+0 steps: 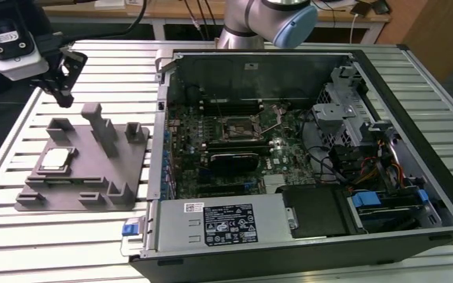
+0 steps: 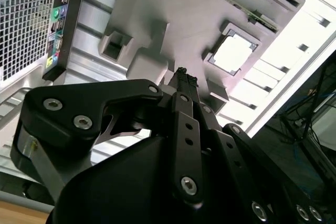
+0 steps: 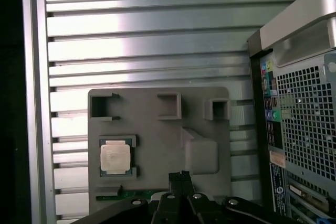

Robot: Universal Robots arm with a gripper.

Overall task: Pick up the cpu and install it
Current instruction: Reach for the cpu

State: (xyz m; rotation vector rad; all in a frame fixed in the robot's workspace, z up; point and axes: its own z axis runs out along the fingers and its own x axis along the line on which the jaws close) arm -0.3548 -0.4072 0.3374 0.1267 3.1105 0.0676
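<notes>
One big slatted aluminium table [image 1: 69, 247] takes up most of what I'm seeing, ribbed and shiny. Next biggest is the open computer case [image 1: 415, 94], black sheet metal lying on its side at the exterior view's right. The green motherboard is exposed, with cables and a drive cage crowding one end. The square socket [image 1: 237, 128] sits mid-board.

Just beside the case is the matte grey plastic tray [image 1: 61, 199]. It's flat, with blocky upright posts and little walled pockets. The tallest post [image 1: 101, 127] stands between the cpu's pocket and the case.

The gripper [image 1: 66, 101] is black and bolted together from flat links. It hangs over the far end of the tray with its fingers pinched together on nothing; in both wrist views the tips meet.

The cpu [image 1: 56, 160] lies flat in a framed pocket of the tray, well apart from the fingertips. It's a small square with a pale, shiny metal top [image 3: 115, 158], and nothing is covering it. A thin green board strip [image 3: 123, 196] lies along the tray edge near it in the first wrist view.
</notes>
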